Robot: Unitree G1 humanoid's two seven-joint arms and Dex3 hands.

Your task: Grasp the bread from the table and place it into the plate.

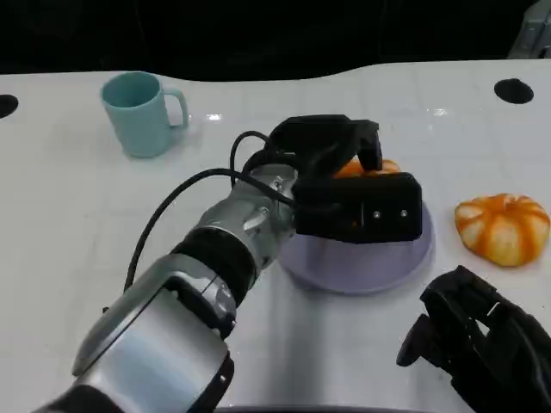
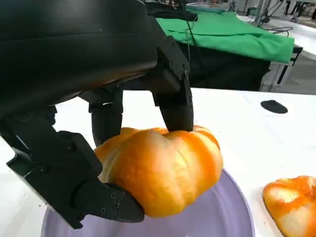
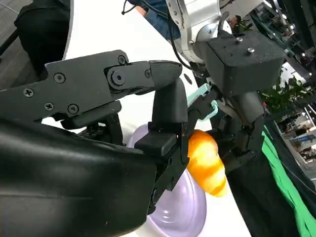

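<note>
Bread [image 2: 163, 170] held over plate [image 1: 405, 254], fingers [image 2: 175, 106] of left hand [image 1: 349, 185] clamped around it | second bread [image 1: 504, 225] on bench [image 1: 69, 206] beside plate | right hand [image 1: 473, 340] near plate, holding nothing, fingers closed | teal mug [image 1: 138, 112] well apart from plate.

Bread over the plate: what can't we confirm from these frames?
- Whether the bread touches the plate: its underside is hidden in the left wrist view, and the left hand covers it in the head view.
- Plate's near rim: cut off by the left wrist view's edge.
- Right hand: partly cut off by the head view's edge; it appears to hold nothing.
- Second bread: cropped in the left wrist view.
</note>
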